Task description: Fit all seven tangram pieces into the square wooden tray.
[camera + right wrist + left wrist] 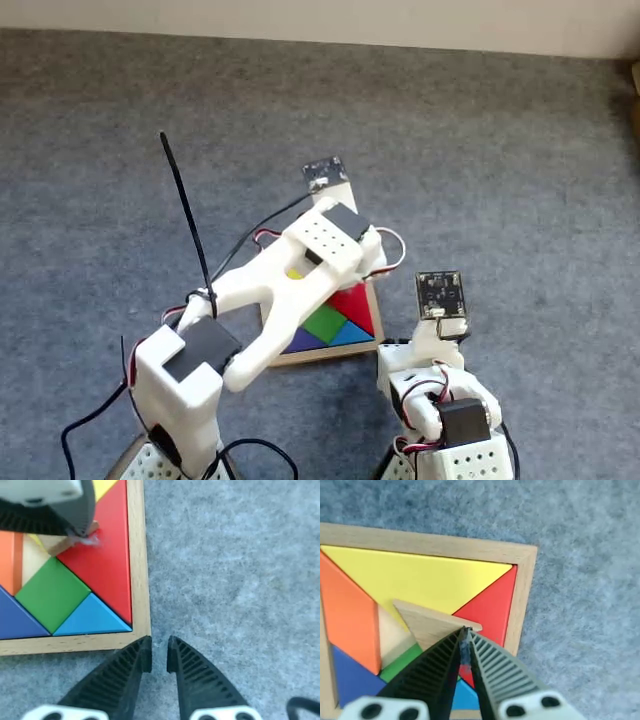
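Seating the last triangle
My left end effector [465, 640] is shut empty against the wooden triangle [427, 622], tilted over the tray's [525, 595] centre gap: align edges, lower flat. My right end effector [159, 655] rests slightly parted beside the tray

Left hand [465, 631] closed, right hand [159, 652] ajar

Pale wood tray [525, 605] on a speckled grey surface [585, 580]. Inside are a yellow triangle [420, 577], red triangle [492, 607], orange piece [347, 615], green square [50, 592], light blue triangle [90, 617], dark blue triangle [15, 620] and plain wood triangle [427, 622]. The left tool [465, 632] and right tool [159, 652] are black and ribbed.
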Motion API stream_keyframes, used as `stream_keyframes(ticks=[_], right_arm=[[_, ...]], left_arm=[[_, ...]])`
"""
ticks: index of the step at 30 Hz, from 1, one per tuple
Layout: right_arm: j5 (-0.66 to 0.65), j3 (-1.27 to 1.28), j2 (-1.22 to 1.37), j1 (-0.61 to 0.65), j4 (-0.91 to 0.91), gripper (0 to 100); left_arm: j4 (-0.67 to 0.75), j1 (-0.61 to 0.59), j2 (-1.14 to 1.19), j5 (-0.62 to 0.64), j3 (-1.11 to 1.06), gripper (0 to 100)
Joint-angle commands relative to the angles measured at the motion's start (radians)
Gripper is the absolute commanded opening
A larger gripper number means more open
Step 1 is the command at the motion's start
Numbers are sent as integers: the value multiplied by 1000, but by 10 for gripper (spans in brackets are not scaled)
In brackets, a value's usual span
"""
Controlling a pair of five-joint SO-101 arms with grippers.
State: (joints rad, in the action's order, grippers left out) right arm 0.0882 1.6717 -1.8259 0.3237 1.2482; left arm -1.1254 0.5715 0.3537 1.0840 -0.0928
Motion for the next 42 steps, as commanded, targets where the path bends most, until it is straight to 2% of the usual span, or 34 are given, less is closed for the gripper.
stream_keyframes(ticks=[1,5,10,15,20,27,33,35,42], right_arm=[[3,142,-25,-8,12,63],[3,142,-25,-8,12,63],[3,142,-25,-8,12,63],[3,142,-25,-8,12,63],[3,142,-25,-8,12,63],[3,142,-25,-8,12,63],[3,142,-25,-7,12,63],[3,142,-25,-7,12,63],[3,142,-25,-4,12,63]], left_arm=[[12,-58,7,2,28,5],[8,-97,1,64,28,5],[5,-88,-53,64,24,5],[-28,-119,-163,63,19,5],[-63,-157,-173,57,16,5],[20,-202,-173,26,-87,5],[26,-199,-173,12,-159,5],[17,-194,-173,9,-163,5],[-166,-101,-185,12,-154,5]])
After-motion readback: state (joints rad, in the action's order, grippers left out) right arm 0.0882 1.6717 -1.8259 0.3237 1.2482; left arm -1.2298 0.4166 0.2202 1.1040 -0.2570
